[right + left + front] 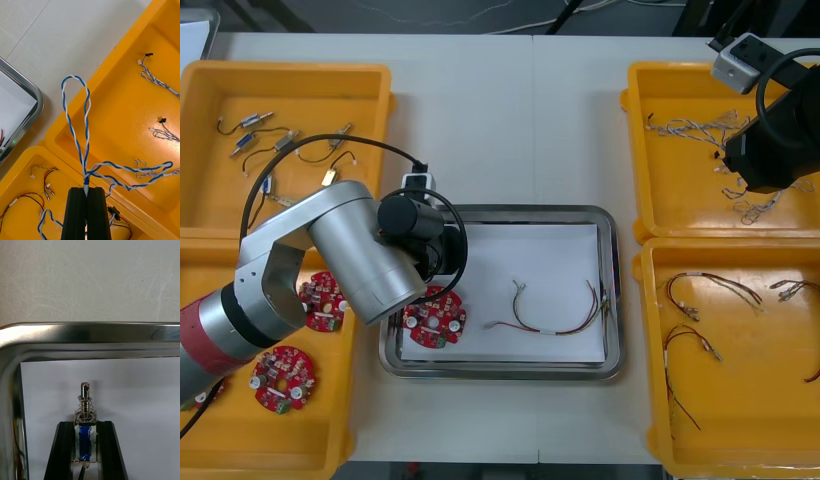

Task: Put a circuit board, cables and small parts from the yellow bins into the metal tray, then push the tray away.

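With the left hand [85,424] clamped on a small metal part [85,410] inside the metal tray [93,333], the blue-and-white cable [87,123], thinly pinched in the right hand [86,190] above a yellow bin [123,97], could slip out or snag.

Yellow bins [290,68] on a pale grey counter [510,120]. The tray [500,371] is shiny metal, white inside, with red and yellow wires [552,331] on the white. The boards [280,380] are red, dotted silver. The black right hand [86,189] grips a twisted blue-and-white cable [77,112]; the black left hand [86,424] a silvery part [85,399] with a blue body.
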Motion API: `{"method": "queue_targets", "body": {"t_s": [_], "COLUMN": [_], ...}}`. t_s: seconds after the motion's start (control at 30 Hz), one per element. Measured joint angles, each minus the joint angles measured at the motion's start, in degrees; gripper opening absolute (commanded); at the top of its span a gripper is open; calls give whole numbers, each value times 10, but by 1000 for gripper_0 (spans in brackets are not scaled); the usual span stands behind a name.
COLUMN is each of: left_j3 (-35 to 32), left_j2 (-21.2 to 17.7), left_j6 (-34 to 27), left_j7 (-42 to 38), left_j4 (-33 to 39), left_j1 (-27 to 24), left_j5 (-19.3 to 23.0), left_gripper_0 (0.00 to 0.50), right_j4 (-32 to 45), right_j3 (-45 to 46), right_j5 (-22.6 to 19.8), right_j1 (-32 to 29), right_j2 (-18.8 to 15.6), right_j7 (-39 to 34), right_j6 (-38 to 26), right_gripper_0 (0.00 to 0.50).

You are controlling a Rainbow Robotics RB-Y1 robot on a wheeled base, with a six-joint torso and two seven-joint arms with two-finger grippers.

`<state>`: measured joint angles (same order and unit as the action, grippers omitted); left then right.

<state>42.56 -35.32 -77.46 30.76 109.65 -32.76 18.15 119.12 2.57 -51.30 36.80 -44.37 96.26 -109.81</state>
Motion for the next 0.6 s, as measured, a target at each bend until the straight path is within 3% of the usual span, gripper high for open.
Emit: {"method": "queue_targets", "body": {"t_s": [0.07, 0.13, 0.17, 0.23, 0.33, 0.6], "left_j3": [0, 0, 0, 0, 1, 2], "left_j2": [0, 0, 0, 0, 0, 0], "left_j6": [0, 0, 0, 0, 0, -2], "left_j7": [0, 0, 0, 0, 0, 0], "left_j4": [0, 0, 0, 0, 0, 0], "left_j1": [0, 0, 0, 0, 0, 0], "left_j5": [-1, -2, -2, -2, -3, -6], "left_gripper_0": [48, 200, 235, 373, 498, 500], "right_j4": [0, 0, 0, 0, 0, 0], "right_j3": [0, 0, 0, 0, 0, 0], "right_j5": [0, -1, -1, -2, -4, -11], "right_j1": [0, 0, 0, 0, 0, 0], "right_j2": [0, 0, 0, 0, 0, 0], "right_j7": [0, 0, 0, 0, 0, 0], "right_j6": [0, 0, 0, 0, 0, 0], "right_gripper_0": [0, 0, 0, 0, 0, 0]}}
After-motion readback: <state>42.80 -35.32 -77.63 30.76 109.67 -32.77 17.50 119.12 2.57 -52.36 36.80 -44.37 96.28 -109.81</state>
